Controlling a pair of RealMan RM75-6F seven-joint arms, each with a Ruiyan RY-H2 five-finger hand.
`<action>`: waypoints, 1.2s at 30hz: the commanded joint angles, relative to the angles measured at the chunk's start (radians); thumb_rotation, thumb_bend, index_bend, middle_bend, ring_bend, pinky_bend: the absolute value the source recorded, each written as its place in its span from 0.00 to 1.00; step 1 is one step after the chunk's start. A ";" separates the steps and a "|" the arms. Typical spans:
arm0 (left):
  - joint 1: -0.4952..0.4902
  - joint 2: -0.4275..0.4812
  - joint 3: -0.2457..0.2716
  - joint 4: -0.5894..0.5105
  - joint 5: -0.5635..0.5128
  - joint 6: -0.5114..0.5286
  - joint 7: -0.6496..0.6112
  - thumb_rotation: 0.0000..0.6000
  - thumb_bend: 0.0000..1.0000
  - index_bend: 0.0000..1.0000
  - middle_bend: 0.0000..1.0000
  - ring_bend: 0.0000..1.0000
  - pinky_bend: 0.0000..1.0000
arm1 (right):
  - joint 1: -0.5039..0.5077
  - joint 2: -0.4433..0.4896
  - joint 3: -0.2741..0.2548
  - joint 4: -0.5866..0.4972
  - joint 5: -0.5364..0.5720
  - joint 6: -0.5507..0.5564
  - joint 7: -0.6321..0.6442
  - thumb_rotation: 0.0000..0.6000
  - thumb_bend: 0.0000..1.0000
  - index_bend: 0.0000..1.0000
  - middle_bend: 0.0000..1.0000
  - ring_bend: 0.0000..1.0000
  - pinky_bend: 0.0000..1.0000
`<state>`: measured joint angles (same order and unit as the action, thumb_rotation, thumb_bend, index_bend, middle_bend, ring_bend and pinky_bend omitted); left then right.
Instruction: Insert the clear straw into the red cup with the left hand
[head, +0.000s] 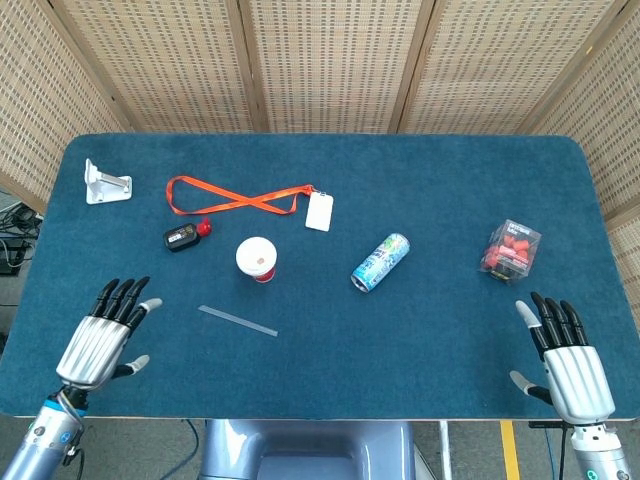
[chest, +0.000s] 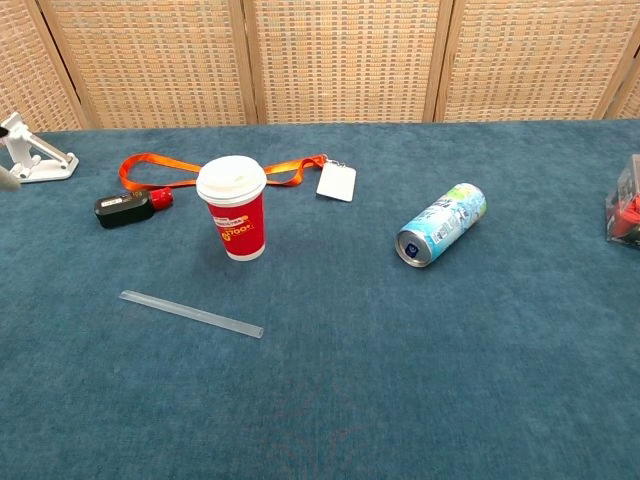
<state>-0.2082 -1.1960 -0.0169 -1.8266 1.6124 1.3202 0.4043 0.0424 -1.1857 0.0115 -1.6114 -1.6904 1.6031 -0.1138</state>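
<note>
Straw (head: 237, 321) before cup (head: 257, 259), apart.

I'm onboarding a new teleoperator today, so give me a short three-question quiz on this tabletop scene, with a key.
1. True or false: the clear plastic straw already stands in the red paper cup with the white lid.
2. Which hand is nearer the straw: A) the left hand, B) the right hand?
3. Fill in: the blue-and-green drink can lies on its ____.

Key:
1. False; it lies flat on the blue cloth table, in front of the cup.
2. A.
3. Side.
</note>
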 joint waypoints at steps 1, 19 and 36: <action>-0.058 -0.028 -0.024 -0.014 -0.015 -0.071 0.044 1.00 0.17 0.35 0.00 0.00 0.00 | 0.000 0.001 0.001 0.000 0.000 0.001 0.005 1.00 0.02 0.10 0.00 0.00 0.00; -0.258 -0.258 -0.075 0.099 -0.165 -0.293 0.239 1.00 0.28 0.39 0.00 0.00 0.00 | 0.001 0.014 0.013 0.006 0.026 -0.003 0.053 1.00 0.02 0.10 0.00 0.00 0.00; -0.307 -0.342 -0.050 0.178 -0.230 -0.304 0.259 1.00 0.28 0.46 0.00 0.00 0.00 | 0.001 0.014 0.015 0.008 0.028 -0.003 0.059 1.00 0.02 0.10 0.00 0.00 0.00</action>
<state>-0.5131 -1.5367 -0.0685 -1.6503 1.3828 1.0180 0.6654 0.0434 -1.1713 0.0269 -1.6035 -1.6627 1.6002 -0.0547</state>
